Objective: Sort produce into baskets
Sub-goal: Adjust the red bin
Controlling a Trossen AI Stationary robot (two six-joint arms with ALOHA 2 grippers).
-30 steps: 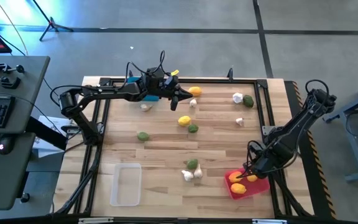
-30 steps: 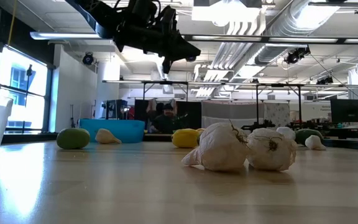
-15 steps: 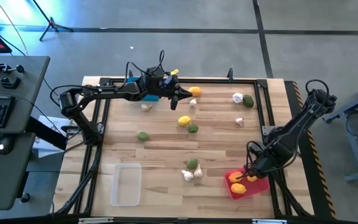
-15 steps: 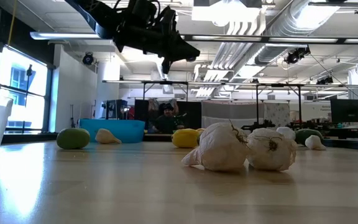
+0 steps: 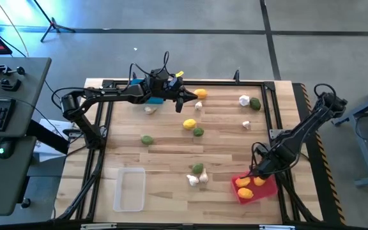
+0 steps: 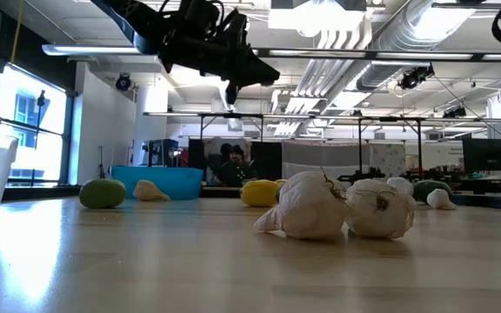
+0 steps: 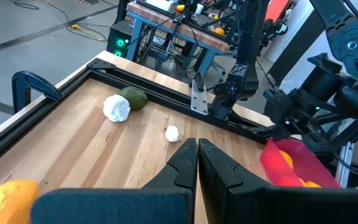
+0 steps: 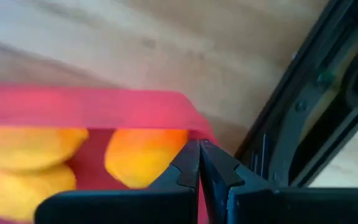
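The right gripper [image 5: 255, 171] hung just over the far edge of the red basket [image 5: 265, 189] at the table's near right; its fingers were pressed together and carried nothing. The left gripper [image 5: 188, 97] hovered at the far middle of the table, likewise closed and empty, just beside the blue basket [image 5: 137, 82].

Risk, as judged: with the right fingers so close to the red rim, a careless lift or sideways move could catch the light basket and drag or tip it, spilling the lemons [image 5: 245, 192]. The closed left fingers could also knock the far lemon [image 5: 200, 93] aside before opening.

The produce was part sorted. The red basket held about three yellow lemons. Two lemons, several dull green fruits [image 5: 147, 139] and whitish garlic bulbs [image 5: 193, 180] lay scattered on the wooden table [image 5: 165, 160]. The clear basket [image 5: 129, 189] at the near left appeared empty.
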